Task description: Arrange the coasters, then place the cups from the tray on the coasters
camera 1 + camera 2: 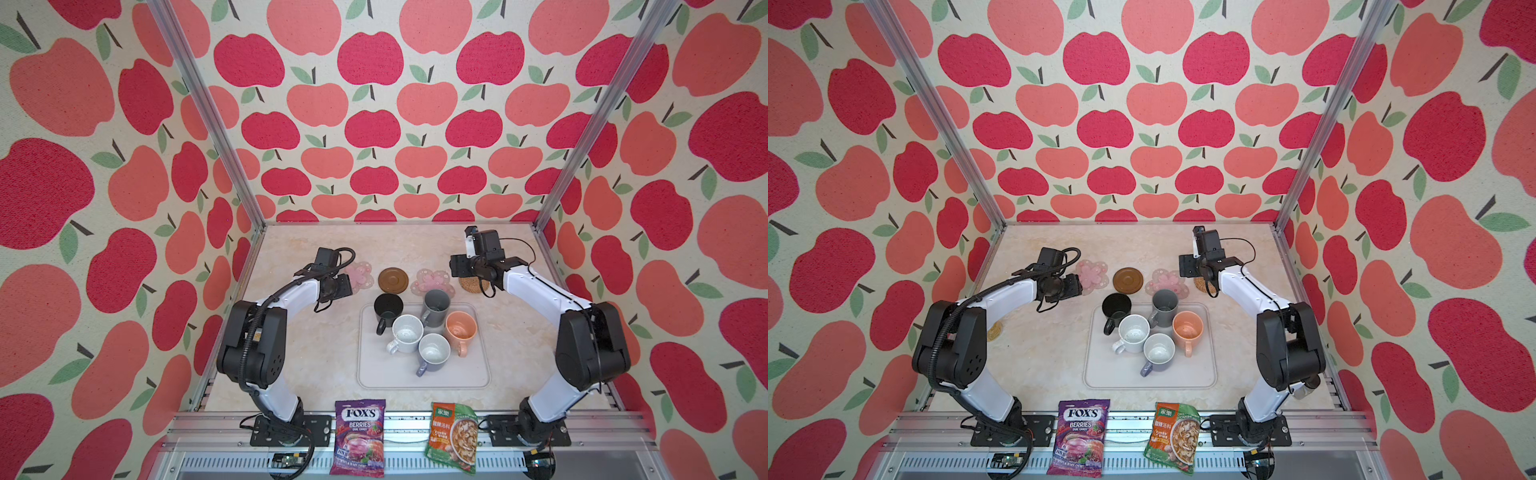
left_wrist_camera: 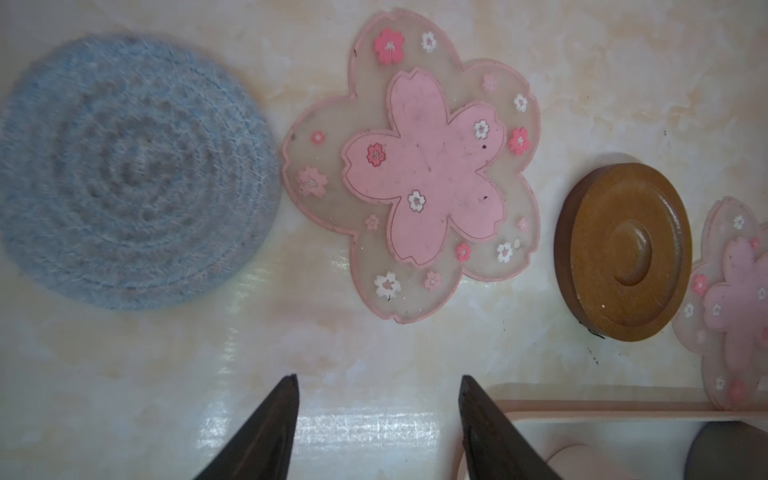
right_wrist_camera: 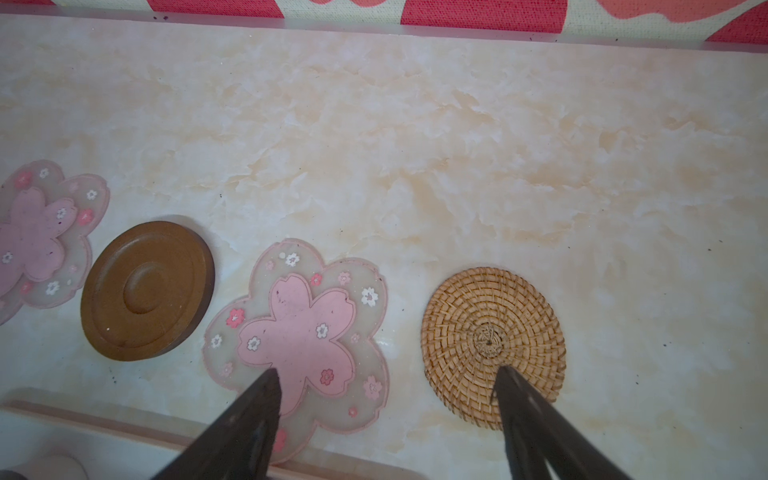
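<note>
Coasters [image 1: 1128, 279] lie in a row just beyond the far edge of the tray [image 1: 457, 374]: grey woven coaster [image 2: 133, 174], pink flower coaster [image 2: 415, 166], brown disc coaster [image 1: 393, 279], second pink flower coaster [image 3: 299, 336] overlapping the tray's rim, rattan coaster [image 3: 492, 345]. On the tray stand the black mug [image 1: 388, 309], dark grey mug [image 1: 436, 305], peach mug [image 1: 460, 328], speckled white mug [image 1: 407, 332] and lavender-grey mug [image 1: 433, 351]. The left gripper [image 2: 379, 378], jaws apart and empty, hangs off the tray's far left corner. The right gripper [image 3: 386, 370], spread wide and empty, hangs over the second pink flower coaster and the rattan coaster.

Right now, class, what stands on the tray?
On the tray: black mug, dark grey mug, peach-orange mug, speckled white mug, lavender-grey mug. Tray floor beneath them is hidden.
</note>
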`<state>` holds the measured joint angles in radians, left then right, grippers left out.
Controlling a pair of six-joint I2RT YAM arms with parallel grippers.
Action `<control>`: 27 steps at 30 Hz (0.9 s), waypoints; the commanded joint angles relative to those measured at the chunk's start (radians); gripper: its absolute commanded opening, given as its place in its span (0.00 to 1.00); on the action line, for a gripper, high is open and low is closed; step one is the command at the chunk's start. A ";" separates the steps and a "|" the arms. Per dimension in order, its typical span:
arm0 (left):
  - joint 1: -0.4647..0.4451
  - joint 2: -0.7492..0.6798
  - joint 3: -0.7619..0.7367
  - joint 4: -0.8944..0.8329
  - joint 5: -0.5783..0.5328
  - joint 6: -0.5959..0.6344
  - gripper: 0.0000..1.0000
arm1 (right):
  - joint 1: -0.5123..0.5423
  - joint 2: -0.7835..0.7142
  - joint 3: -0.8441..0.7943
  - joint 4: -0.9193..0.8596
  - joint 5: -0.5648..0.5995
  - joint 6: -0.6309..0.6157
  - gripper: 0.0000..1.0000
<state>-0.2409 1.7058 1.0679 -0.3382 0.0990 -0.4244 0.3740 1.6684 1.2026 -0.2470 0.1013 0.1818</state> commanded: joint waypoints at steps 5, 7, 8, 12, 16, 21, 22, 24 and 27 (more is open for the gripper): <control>0.006 0.124 0.108 -0.071 0.024 -0.029 0.68 | 0.017 0.013 0.046 -0.015 -0.079 0.015 0.84; 0.018 0.148 0.131 -0.071 0.037 -0.054 0.68 | 0.025 0.031 0.070 -0.015 -0.105 0.012 0.84; 0.027 0.157 0.141 -0.070 0.041 -0.072 0.68 | 0.031 0.046 0.089 -0.018 -0.119 0.011 0.84; 0.066 0.195 0.155 -0.032 0.078 -0.107 0.68 | 0.052 0.111 0.166 -0.024 -0.147 0.007 0.84; 0.090 0.245 0.192 -0.023 0.117 -0.129 0.68 | 0.068 0.188 0.260 -0.034 -0.192 0.020 0.84; 0.084 0.287 0.217 0.009 0.162 -0.139 0.68 | 0.097 0.274 0.347 -0.023 -0.244 0.043 0.83; 0.084 0.295 0.222 0.018 0.172 -0.147 0.68 | 0.105 0.292 0.358 -0.015 -0.259 0.050 0.82; 0.083 0.311 0.230 0.034 0.195 -0.162 0.68 | 0.122 0.328 0.381 -0.002 -0.290 0.070 0.81; 0.081 0.322 0.236 0.050 0.199 -0.180 0.68 | 0.145 0.389 0.430 -0.001 -0.329 0.098 0.79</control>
<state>-0.1539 1.9823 1.2953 -0.2928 0.2604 -0.5682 0.4942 2.0087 1.5833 -0.2523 -0.1574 0.2333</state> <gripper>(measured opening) 0.679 0.796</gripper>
